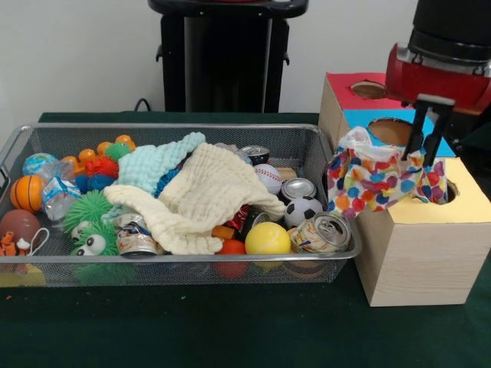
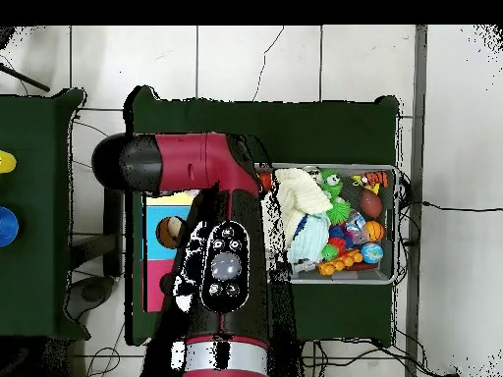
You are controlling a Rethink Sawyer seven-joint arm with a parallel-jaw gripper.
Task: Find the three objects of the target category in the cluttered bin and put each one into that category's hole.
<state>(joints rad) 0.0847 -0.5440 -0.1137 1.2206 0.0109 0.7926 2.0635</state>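
- Dark green cloth covers the table [image 1: 230, 330], with a white wall behind, and I'm working over the sorting boxes on the front view's right side.
- My black two-fingered gripper [image 1: 427, 138] pinches a multicoloured polka-dot cloth [image 1: 376, 180] near its top edge; the fingers are drawn narrow on the fabric, which hangs down from them.
- That cloth drapes over the yellow-topped wooden box [image 1: 426, 245] and the edge of the blue panel [image 1: 445, 146] behind it, spilling toward the bin.
- I can make out a dark hole in the yellow top [image 1: 451, 192] just beside the cloth's right edge, and another hole in the blue panel [image 1: 391, 130] right behind it.
- My read: this is the delivery step for a cloth item, and it isn't through any hole yet.
- Which hole is meant for cloths I cannot tell from here.
- Next, I'd centre the bunched fabric over the right hole, lower it in, then let go; the loose folds could snag on the rim.
- Back in the silver wire-mesh bin [image 1: 31, 146], a cream muslin cloth [image 1: 203, 199] and a pale turquoise knitted cloth [image 1: 157, 165] lie across balls and cans.
- Those look like the remaining two targets.
- Overhead, the red arm [image 2: 226, 265] hides only part of the boxes.
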